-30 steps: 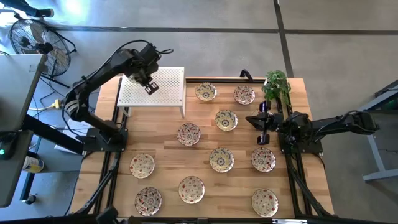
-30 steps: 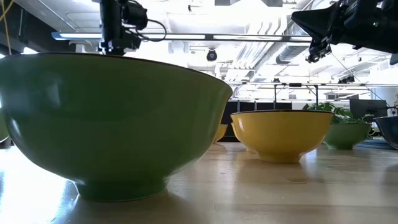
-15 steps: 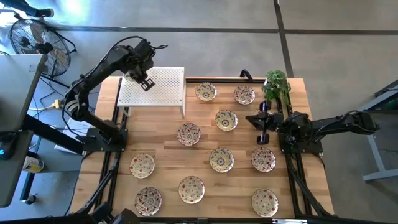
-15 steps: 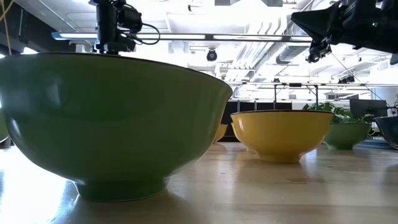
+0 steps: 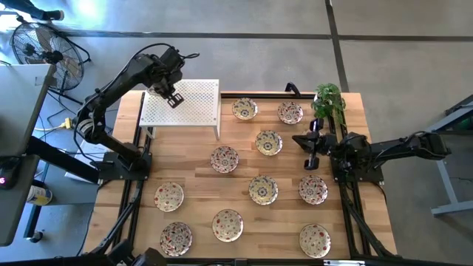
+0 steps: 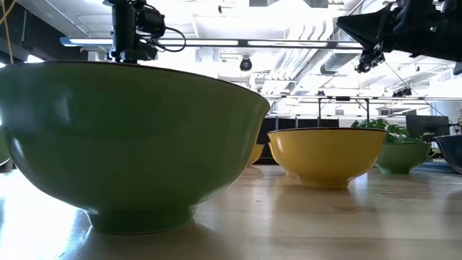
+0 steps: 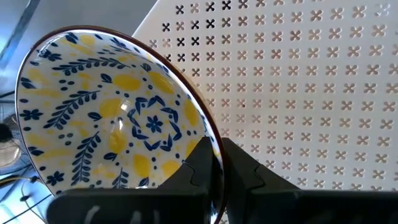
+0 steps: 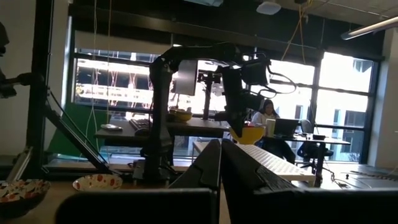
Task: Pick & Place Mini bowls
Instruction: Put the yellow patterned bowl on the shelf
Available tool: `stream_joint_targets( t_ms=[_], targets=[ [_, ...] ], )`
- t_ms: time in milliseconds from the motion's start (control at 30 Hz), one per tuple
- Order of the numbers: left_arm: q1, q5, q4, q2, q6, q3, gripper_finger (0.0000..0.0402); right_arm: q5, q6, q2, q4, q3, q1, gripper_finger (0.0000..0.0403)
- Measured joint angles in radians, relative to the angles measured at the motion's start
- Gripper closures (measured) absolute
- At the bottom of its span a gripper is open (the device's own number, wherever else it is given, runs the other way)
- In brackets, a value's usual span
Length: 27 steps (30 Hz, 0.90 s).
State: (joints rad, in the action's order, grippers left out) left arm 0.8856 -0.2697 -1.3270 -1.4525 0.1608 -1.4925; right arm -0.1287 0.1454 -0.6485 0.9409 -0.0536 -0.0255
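Note:
My left gripper [image 5: 174, 100] hangs over the left part of the white perforated rack [image 5: 191, 103], shut on a mini bowl [image 7: 112, 118]. That bowl is cream inside with blue and yellow leaves and yellow outside [image 8: 247, 134]. Several more mini bowls with red and yellow patterns stand on their bases on the wooden table, among them one [image 5: 225, 159] at the middle and one [image 5: 244, 108] at the far side. My right gripper [image 5: 298, 140] waits shut at the table's right side, raised and pointing toward the left arm, with nothing in it [image 8: 221, 152]. My left gripper pinches the bowl's rim [image 7: 208, 146], one finger inside the bowl and one outside. The fingers come steeply from above. The bowl is lifted clear of the rack [image 7: 298, 93] and hangs tilted on edge, its inside facing the wrist camera.
A potted plant [image 5: 328, 102] stands at the table's far right corner. In the low view a green bowl [image 6: 130, 137] fills the near foreground, with a yellow bowl [image 6: 325, 155] behind it. A fan [image 5: 44, 52] stands on the floor beyond the left edge.
My left gripper has shifted a little toward the table's left edge above the rack, carrying the bowl, and has then kept still. It stays shut on the bowl.

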Motion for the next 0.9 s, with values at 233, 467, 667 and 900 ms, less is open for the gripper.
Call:
stream_joint_targets(
  t_ms=[233, 467, 667, 900],
  targets=[
    [0.0, -0.01, 0.0, 0.0, -0.009, 0.0, 0.0394, 0.0, 0.01, 0.0, 0.0, 0.0, 0.0, 0.0402],
    [0.0, -0.011, -0.007, 0.0, -0.018, 0.0, 0.0394, 0.0, 0.02, 0.0, 0.002, 0.0, 0.0, 0.0402],
    [-0.002, -0.013, -0.007, -0.036, -0.033, -0.001, 0.0394, 0.0, 0.017, 0.0, 0.0, 0.0, 0.0, 0.0402],
    [-0.003, -0.021, -0.005, -0.077, -0.034, -0.002, 0.0382, 0.0, 0.021, 0.0, -0.019, 0.0, 0.0, 0.0402]
  ],
)
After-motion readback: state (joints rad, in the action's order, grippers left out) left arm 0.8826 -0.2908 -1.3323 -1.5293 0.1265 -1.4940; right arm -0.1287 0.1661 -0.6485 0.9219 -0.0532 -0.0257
